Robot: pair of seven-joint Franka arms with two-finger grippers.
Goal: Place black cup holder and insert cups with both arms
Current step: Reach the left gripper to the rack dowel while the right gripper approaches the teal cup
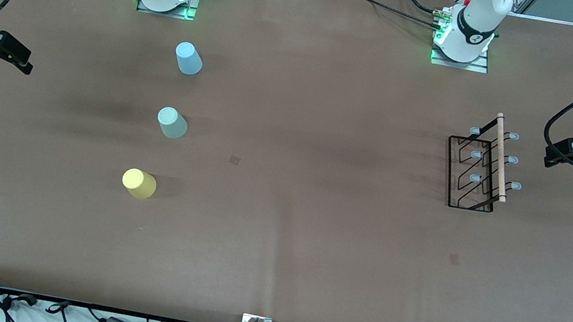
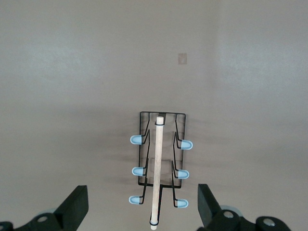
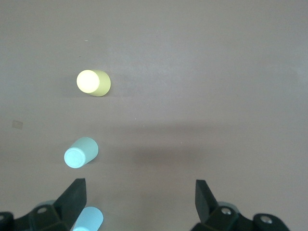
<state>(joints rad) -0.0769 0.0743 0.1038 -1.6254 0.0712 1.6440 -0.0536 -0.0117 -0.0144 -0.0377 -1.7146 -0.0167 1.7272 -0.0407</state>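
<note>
A wide brown surface (image 1: 273, 250) is filling the scene, with the two white arms' bases standing along its farthest edge from the front camera.

The left arm is reaching out over its own end of the surface. The left end effector (image 1: 551, 155) is hovering just beside the black cup holder (image 1: 475, 172), toward the left arm's end of it and not touching it. In the left wrist view the left end effector (image 2: 140, 204) is holding its two black fingers (image 2: 74, 206) wide apart with nothing between them, and the holder's pale wooden rod handle (image 2: 156, 171) is lying in line with the gap.

The right arm is waiting over the right arm's end of the surface. The right end effector (image 1: 22, 66) is hanging well apart from the three cups, which are sitting toward the middle from it. In the right wrist view the right end effector (image 3: 139, 199) is also spread wide and gripping nothing.

The black cup holder is standing upright on the surface, three light-blue-tipped pegs (image 1: 513, 186) showing along each side of the handle, all bare.

The cups are resting upside down in a loose row. The light blue cup (image 1: 188, 59) is farthest from the front camera, the mint green cup (image 1: 172, 123) is in the middle, and the yellow cup (image 1: 139, 183) is nearest. None is touching another.
</note>
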